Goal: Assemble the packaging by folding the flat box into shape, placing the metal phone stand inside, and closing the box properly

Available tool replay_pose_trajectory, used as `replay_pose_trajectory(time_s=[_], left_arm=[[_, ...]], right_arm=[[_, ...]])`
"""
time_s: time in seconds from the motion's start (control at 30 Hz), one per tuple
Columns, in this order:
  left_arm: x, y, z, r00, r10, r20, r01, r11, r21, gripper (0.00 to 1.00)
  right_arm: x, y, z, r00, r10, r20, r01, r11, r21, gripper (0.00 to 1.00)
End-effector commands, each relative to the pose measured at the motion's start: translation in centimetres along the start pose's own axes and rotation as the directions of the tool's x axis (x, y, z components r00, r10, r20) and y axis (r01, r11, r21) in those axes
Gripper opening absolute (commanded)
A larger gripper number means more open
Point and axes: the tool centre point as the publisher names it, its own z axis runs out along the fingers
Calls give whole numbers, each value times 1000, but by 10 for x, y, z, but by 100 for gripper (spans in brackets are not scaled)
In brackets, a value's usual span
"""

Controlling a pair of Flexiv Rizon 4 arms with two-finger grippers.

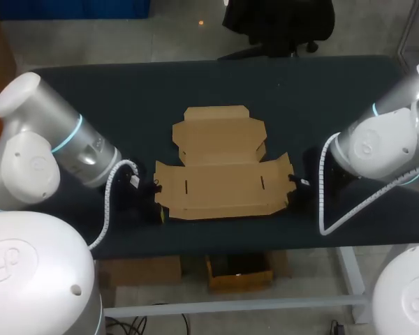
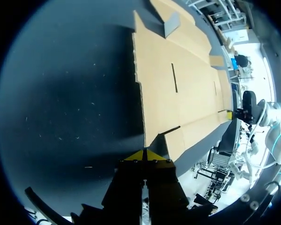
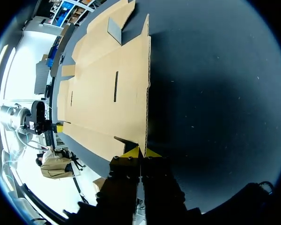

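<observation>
Since the flat box (image 1: 220, 171), lying central on the counter (image 1: 91, 91), looks light, stiff card that bends only at its creases — and slides readily — take it by the side flaps (image 1: 167, 188), where left pincer (image 2: 143, 153) at 8 o'clock and right pincer (image 3: 139, 152) at 3 o'clock sit clenched.

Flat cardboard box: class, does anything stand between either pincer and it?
Nothing visible does. The left pincer sits right at one end of the flat box, and the right pincer at the opposite end; no object lies in either gap on the dark table.
</observation>
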Motion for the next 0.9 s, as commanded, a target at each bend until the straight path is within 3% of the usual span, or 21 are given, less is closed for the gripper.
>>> replay_pose_trajectory(time_s=[0.03, 0.9], left_arm=[[1, 3, 2, 1000, -3, 1, 3, 1000, 7, 0], [12, -1, 9, 1000, -3, 0, 3, 1000, -4, 0]], right_arm=[[-2, -1, -1, 1000, -4, -12, 4, 1000, -2, 0], [6, 3, 0, 1000, -10, -15, 10, 1000, -22, 0]])
